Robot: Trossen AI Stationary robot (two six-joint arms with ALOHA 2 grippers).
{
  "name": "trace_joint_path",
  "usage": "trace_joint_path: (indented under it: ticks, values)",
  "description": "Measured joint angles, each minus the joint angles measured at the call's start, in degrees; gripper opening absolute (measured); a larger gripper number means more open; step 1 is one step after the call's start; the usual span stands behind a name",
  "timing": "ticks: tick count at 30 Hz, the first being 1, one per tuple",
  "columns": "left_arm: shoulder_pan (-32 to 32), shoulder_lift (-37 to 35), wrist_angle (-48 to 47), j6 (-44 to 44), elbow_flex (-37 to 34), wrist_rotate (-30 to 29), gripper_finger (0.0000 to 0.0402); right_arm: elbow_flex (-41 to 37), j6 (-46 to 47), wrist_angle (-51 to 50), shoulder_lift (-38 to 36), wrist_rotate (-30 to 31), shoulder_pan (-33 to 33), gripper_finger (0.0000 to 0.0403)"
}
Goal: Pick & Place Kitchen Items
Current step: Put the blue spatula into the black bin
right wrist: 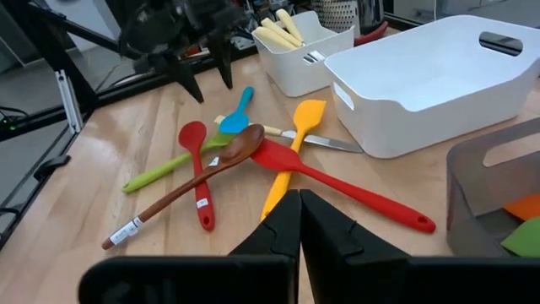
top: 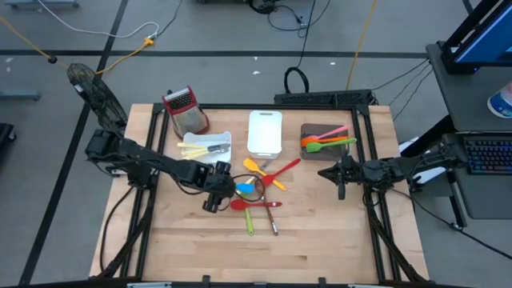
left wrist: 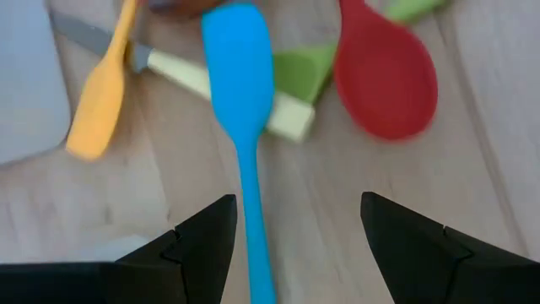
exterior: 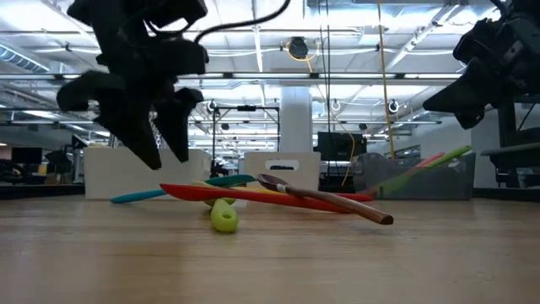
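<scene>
Here the left tool (left wrist: 295, 228), spread wide, straddles the blue spatula (left wrist: 245, 127) lying mid-frame on the table (left wrist: 354, 203); I'd lower squarely over its handle before pinching. The right tool (top: 342, 178), pressed together, waits at right.

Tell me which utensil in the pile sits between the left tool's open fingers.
The blue spatula: its handle runs between the left tool fingers; the others lie beyond.
</scene>
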Motion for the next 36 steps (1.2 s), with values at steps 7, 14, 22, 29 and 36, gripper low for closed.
trace_joint_path:
  ticks: [7,14,22,29,36]
  values:
    - [0.12,5.17,0.95,0.6,-0.07,-0.25,0.0257,0.0,0.0,0.35,0.0,0.0,0.02,0.0]
    - [1.19,8.55,1.8,1.37,0.07,-2.9,0.0257,0.0,0.0,0.38,0.01,0.0,0.02,0.0]
    - [2.25,8.89,1.81,-0.82,-0.03,-3.75,0.0257,0.0,0.03,0.39,0.02,-0.04,0.07,0.0]
    - [2.27,5.56,1.06,-4.5,-0.15,-5.32,0.0257,0.0,0.02,0.39,0.02,-0.02,0.07,0.0]
    - [4.2,6.01,3.14,-0.74,-0.09,-3.96,0.0257,0.0,0.02,0.37,0.02,0.0,0.07,0.0]
